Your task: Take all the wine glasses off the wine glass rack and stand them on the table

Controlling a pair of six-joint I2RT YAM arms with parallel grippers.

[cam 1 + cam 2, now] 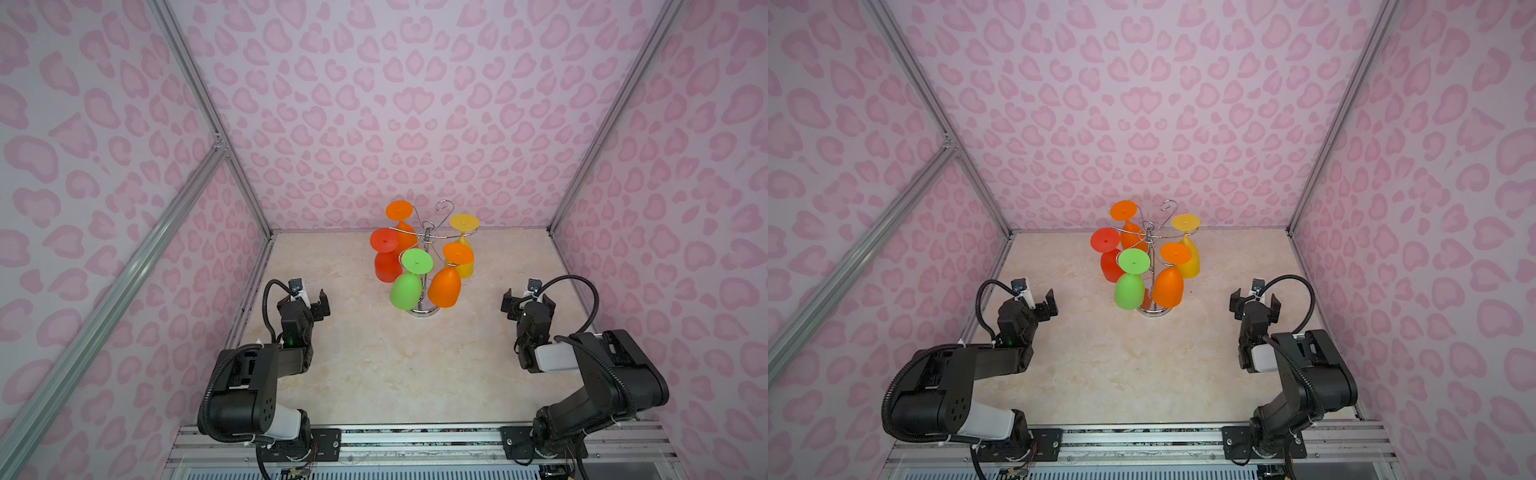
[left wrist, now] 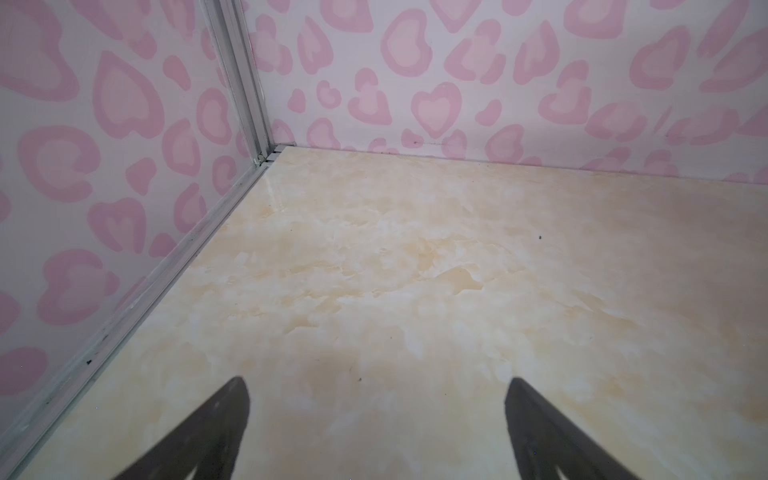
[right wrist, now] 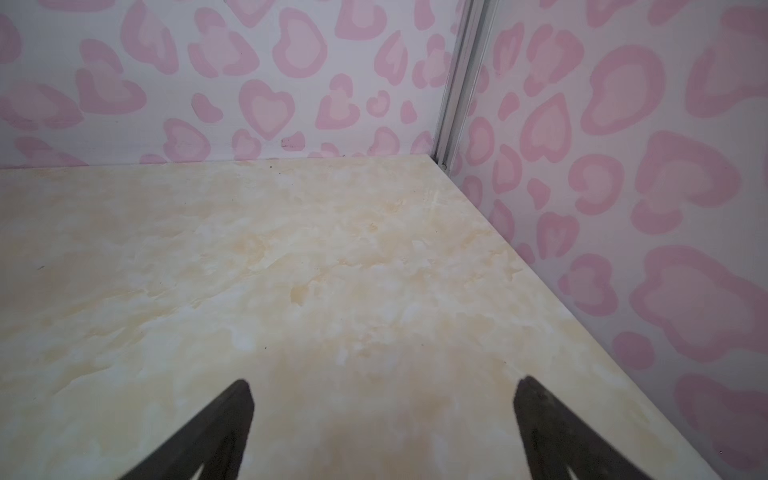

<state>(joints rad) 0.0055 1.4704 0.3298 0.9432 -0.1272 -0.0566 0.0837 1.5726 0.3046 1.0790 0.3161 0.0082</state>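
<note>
The left claw (image 1: pixel 311 298) is spread wide and holds nothing. Its wrist view shows only bare counter (image 2: pixel 374 270) between the two dark fingertips (image 2: pixel 237 401). The right claw (image 1: pixel 527 301) is spread just as wide and is also empty, with its fingertips (image 3: pixel 534 401) over plain marbled surface.

In both top views the left claw sits to the front left of the wine glass rack (image 1: pixel 429 235) and the right claw to its front right. Each is well apart from the rack and touches none of it.

The rack stands upright on the counter, near the pink heart-patterned back wall (image 1: pixel 415 104). Five wine glasses hang upside down from its curled arms:
- A green wine glass (image 1: pixel 406 291) and an orange wine glass (image 1: pixel 445 289) are on the rack's near side.
- A red wine glass (image 1: pixel 387 266) is on its left.
- A yellow wine glass (image 1: pixel 464 222) is on its right.
- A second orange glass (image 1: pixel 399 210) is at its back left.
</note>
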